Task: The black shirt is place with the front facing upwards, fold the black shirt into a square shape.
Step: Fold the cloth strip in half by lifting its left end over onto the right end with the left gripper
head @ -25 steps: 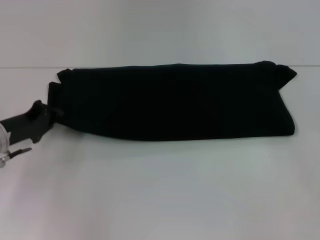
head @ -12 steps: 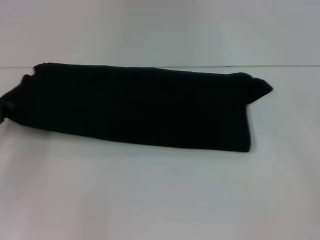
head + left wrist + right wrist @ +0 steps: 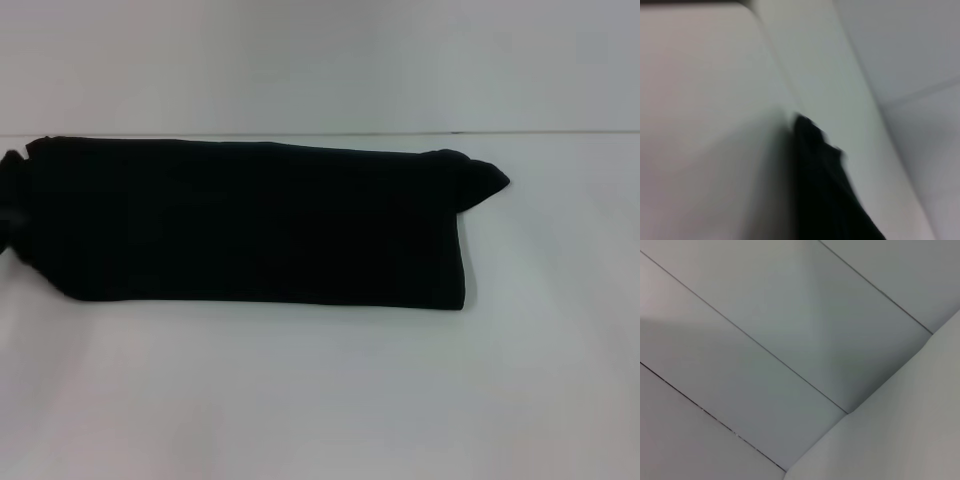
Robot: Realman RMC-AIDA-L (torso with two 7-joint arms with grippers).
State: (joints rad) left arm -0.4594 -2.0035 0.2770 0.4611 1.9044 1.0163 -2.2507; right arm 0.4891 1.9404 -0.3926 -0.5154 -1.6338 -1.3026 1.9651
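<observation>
White tabletop (image 3: 320, 400) fills the head view, plain and matte, with a thin seam line running across just behind the cloth and more white tabletop beyond. On it lies the black shirt (image 3: 250, 225), already folded lengthwise into a long narrow band that stretches from the left edge of the view to right of centre; one small corner (image 3: 485, 178) sticks out at its far right end, and no lettering shows. Left gripper (image 3: 10, 215) is only a dark shape at the band's left end, merging with the cloth, its fingers clamped on the fabric. Left wrist view shows a dark strip of shirt (image 3: 827, 195) against the white surface and none of the fingers. Right gripper is not in view; its wrist camera sees only pale panels with thin joints. Judgement: the lengthwise folds look done, and the step in hand is shortening the band. Next move likely calls for carrying one end over the other, edges aligned, and tucking the stray corner so the result is square.
</observation>
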